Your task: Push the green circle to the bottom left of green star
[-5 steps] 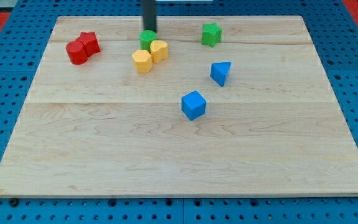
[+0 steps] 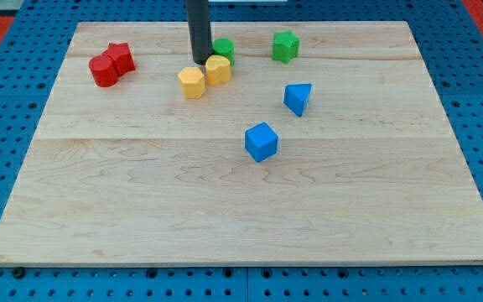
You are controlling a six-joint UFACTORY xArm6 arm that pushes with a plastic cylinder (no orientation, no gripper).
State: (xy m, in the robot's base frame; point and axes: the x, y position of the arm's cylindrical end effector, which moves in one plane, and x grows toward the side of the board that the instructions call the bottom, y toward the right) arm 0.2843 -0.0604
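Note:
The green circle lies near the board's top, just above the right yellow block. The green star sits to its right, with a gap between them. My tip stands just left of the green circle and close to the upper left of the right yellow block; I cannot tell whether it touches either. The rod rises straight up out of the view's top.
Two yellow blocks lie side by side below the tip. A red star and a red circle touch at the view's upper left. A blue triangle and a blue cube lie toward the middle right.
The green circle has slid to the right, toward the green star. The tip has moved level to the spot where the circle was. The other blocks have barely moved.

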